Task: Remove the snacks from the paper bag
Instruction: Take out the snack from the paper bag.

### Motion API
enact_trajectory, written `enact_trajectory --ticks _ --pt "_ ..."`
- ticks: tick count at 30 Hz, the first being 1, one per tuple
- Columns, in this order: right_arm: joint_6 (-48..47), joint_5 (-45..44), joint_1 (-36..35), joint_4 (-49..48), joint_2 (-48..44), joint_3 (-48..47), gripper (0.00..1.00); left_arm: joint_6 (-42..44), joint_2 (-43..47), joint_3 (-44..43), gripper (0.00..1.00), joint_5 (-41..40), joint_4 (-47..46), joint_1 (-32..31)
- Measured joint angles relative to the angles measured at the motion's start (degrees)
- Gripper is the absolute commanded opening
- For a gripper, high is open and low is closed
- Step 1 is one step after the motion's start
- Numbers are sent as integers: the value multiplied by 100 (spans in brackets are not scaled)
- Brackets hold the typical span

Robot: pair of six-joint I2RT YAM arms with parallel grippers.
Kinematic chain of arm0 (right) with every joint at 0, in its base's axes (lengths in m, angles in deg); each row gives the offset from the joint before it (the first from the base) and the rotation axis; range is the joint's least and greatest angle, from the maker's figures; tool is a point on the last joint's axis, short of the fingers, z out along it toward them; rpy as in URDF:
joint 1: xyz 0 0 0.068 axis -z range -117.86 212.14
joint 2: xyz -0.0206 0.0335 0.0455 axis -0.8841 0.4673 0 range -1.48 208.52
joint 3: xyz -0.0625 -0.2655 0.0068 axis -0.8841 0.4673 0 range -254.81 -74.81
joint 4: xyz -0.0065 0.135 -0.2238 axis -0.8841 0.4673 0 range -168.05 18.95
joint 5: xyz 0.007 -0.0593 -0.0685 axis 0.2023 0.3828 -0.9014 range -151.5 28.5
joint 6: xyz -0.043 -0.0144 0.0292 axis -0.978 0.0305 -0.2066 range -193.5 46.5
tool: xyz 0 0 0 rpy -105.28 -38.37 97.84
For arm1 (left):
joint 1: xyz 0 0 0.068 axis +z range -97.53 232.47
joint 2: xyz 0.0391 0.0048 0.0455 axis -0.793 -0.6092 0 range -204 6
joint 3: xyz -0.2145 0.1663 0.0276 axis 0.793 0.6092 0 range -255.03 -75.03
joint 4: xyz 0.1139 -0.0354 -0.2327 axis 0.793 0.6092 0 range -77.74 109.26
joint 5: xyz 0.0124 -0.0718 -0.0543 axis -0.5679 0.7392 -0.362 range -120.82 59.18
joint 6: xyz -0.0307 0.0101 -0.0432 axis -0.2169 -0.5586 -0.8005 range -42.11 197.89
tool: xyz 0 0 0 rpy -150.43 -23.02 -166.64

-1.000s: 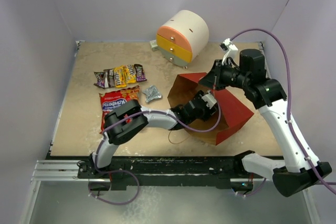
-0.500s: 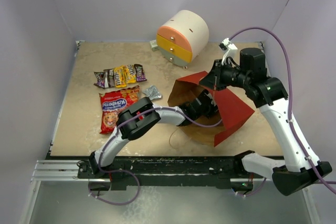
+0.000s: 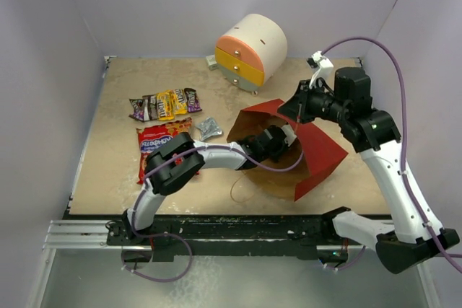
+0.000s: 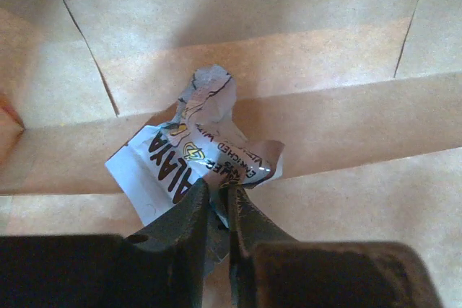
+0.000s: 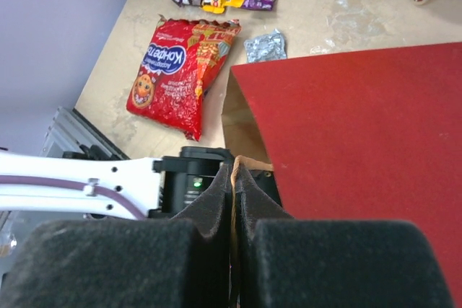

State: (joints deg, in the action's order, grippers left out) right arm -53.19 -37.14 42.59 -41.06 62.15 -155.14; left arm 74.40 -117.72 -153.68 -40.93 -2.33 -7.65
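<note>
The red paper bag (image 3: 322,151) lies on its side with its mouth facing left. My right gripper (image 5: 232,172) is shut on the brown string handle of the paper bag (image 5: 361,142) and holds it up. My left gripper (image 4: 219,194) reaches inside the bag's kraft interior (image 4: 325,34), shut on a crinkly silver-grey foil packet (image 4: 191,146). From above, the left gripper (image 3: 283,142) sits within the mouth. Out on the table lie the red crisp packet (image 3: 160,143), a row of small candy packets (image 3: 166,104) and another foil packet (image 3: 210,128).
A round white cabinet (image 3: 253,50) with orange and yellow drawers stands behind the bag. A thin string handle (image 3: 242,191) trails on the table by the bag's mouth. Purple-grey walls enclose the table on three sides.
My left gripper's jaws have closed onto the foil packet inside the bag. My right gripper keeps its hold on the string handle, shifted slightly right and up.
</note>
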Motion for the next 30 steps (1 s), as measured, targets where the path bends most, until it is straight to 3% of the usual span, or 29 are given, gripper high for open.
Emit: enact_trajectory --ticks 11,30 --pt "24 -636 0 -195 -297 59 0 -730 1491 479 0 975 1388 0" --pt "-7 -1432 0 -328 -555 262 0 -1554 3665 1091 0 1814 2638 0"
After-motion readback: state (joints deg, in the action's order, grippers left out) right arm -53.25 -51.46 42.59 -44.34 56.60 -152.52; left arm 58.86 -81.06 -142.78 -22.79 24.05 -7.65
